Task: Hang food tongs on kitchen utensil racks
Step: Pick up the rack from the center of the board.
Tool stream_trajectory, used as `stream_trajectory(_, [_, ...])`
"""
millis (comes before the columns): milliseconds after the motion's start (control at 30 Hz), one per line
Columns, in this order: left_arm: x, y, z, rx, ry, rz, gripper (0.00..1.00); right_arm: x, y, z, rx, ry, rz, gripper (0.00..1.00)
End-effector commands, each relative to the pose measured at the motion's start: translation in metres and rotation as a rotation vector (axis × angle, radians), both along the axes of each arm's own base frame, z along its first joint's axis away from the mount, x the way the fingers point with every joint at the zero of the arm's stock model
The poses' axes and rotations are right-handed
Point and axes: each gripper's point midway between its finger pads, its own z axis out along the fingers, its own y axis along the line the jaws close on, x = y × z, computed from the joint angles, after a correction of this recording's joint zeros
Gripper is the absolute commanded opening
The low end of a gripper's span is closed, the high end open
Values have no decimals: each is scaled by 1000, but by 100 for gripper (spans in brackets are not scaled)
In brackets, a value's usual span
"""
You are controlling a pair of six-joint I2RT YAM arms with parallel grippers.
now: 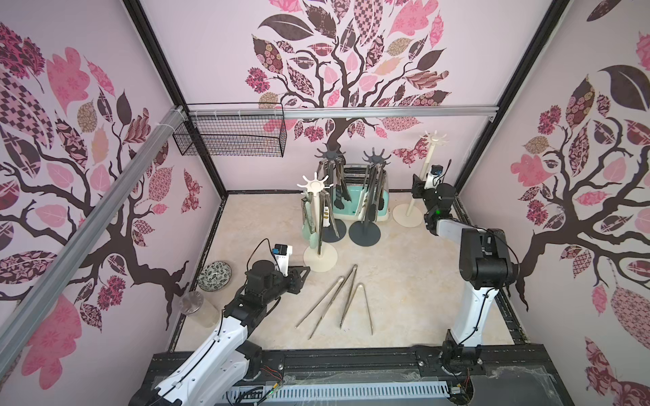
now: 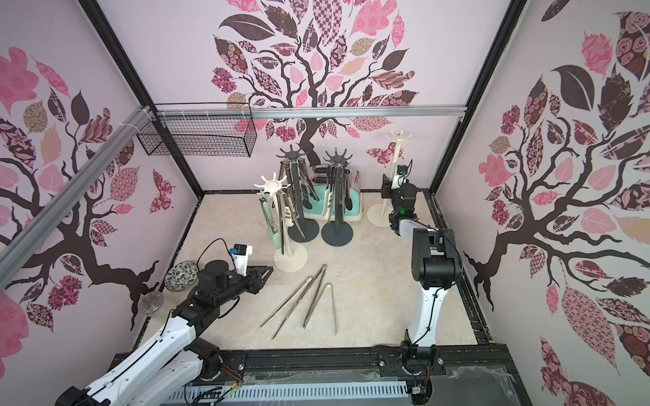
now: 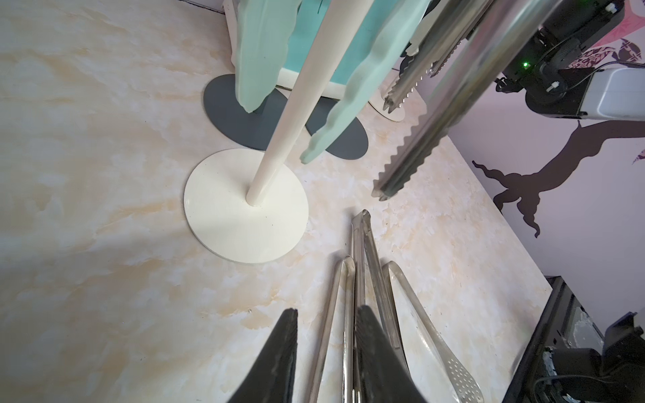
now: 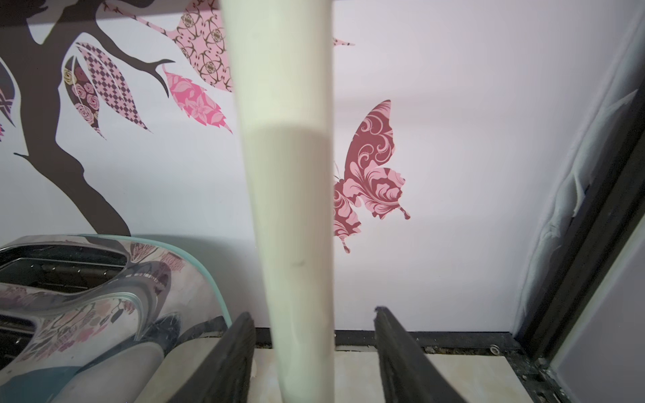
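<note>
left claw point(image 3: 327, 310) spread near loose steel tongs point(image 3: 363, 226), right claw point(image 4: 314, 312) spread around cream rack pole point(image 4: 289, 209)

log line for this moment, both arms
left gripper: open, facing three loose tongs on table | right gripper: open, straddling empty cream rack pole
</note>
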Motion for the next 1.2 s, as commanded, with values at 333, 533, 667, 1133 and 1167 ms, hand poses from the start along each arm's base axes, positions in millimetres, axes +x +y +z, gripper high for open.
stream_trajectory(333, [6,-3,9,1,-58,-8,31,26,3,8,21,-31,34,46])
stream_trajectory(533, [7,-6,8,1,-55,-16,31,27,5,3,14,-19,47,27])
stream_trajectory(667, [6,-7,6,3,-50,-20,31,26,8,0,4,-4,63,19])
stream_trajectory(1133, [1,-9,5,3,-60,-30,31,-2,12,19,-29,-33,80,0])
stream_trajectory(1167, [0,-10,4,4,-57,-30,31,-7,14,25,-32,-43,88,0])
